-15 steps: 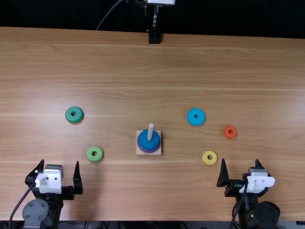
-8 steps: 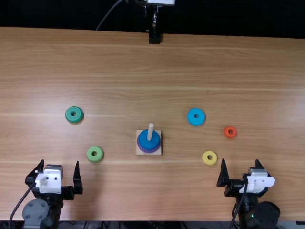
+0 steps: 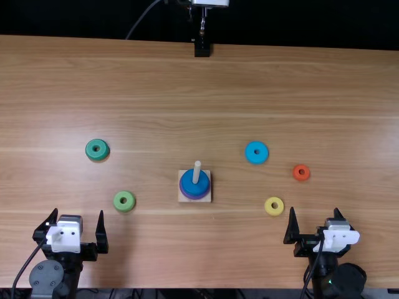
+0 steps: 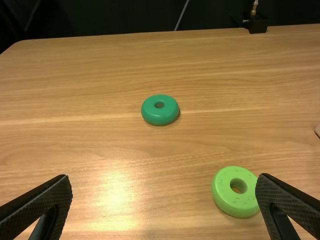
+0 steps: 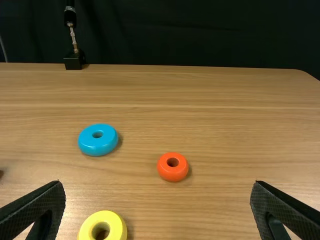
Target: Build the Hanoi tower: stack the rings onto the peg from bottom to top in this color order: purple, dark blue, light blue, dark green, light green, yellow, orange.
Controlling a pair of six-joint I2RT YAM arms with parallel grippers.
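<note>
Purple wooden-looking ring and dark blue ring seated on peg; five rings remain. Left and right end effectors spread open, empty.

Two black arms. Left one has a squarish white block up front, dark screw spots in it, and a round grey joint cap dotted with small screws. Black cable curves along its outer side. Right one: lumpier white block, round black cap, thin black cable over the housing. Jaws on both: black, tapering to points, fine mesh texture on the faces.
</note>
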